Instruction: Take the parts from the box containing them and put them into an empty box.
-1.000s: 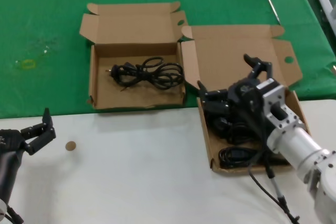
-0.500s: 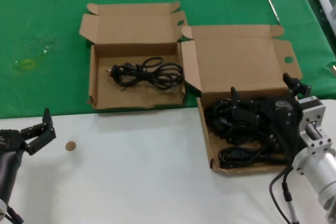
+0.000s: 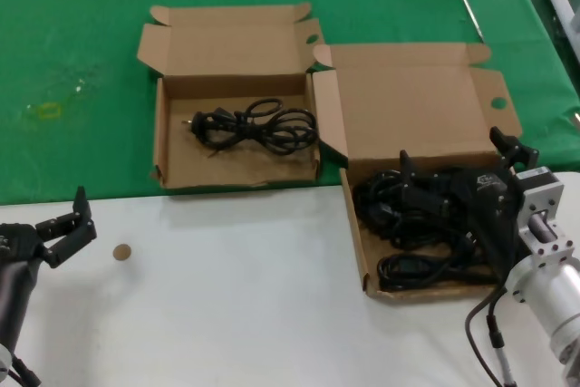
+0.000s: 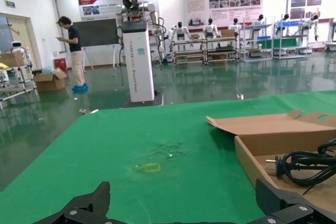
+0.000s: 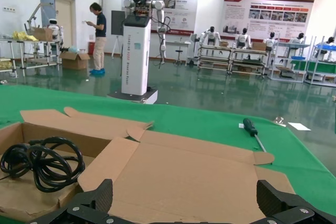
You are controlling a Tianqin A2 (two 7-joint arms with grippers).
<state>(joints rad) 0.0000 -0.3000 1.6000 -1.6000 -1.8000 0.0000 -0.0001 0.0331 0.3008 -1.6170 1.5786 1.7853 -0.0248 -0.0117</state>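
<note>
Cords [image 3: 412, 224] lie heaped in the larger box [image 3: 355, 233] under the right gripper [image 3: 458, 174], jaws spread wide. One bundle [image 3: 254, 126] lies in the smaller box [image 3: 161, 138]. Left gripper [image 3: 65, 224] hangs released over bare white worktop [image 3: 236, 296].

Matt brown cardboard boxes [image 3: 236, 147], green cloth [image 3: 82, 43]

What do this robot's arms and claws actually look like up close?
Both grippers are black, with angular pointed fingers. The right gripper sits on a silver metal wrist block with bolt holes, then a smooth pale grey cylindrical arm; thin black cables hang beside it. The left gripper joins a black arm. No markings are legible.
</note>
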